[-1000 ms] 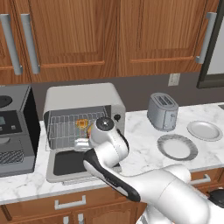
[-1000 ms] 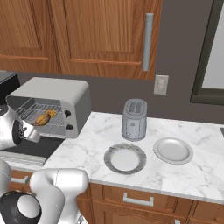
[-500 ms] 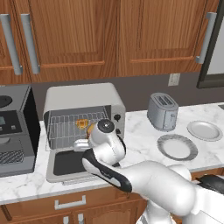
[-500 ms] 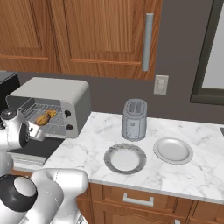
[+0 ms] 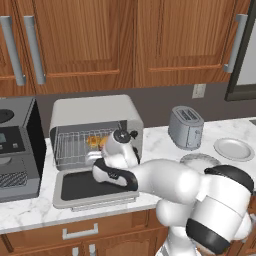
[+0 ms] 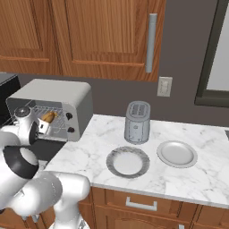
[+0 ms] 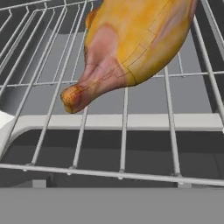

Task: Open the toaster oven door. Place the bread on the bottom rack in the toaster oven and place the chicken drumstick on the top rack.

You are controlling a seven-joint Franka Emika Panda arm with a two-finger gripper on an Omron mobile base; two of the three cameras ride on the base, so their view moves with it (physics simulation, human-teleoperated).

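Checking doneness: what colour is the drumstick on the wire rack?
Golden-yellow orange-brown elongated chicken drumstick, pinker at its narrow end; hand view.

The robot's own arm covers the right part of the toaster oven opening in the left base view, hiding part of the chicken drumstick. Up close, the drumstick's thick end runs off the hand view's top edge. The oven door sits largely behind the arm in the right base view.

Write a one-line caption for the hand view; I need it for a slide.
Close-up from the hand: the chicken drumstick lies on a silver wire rack inside the toaster oven, thin end toward the camera.
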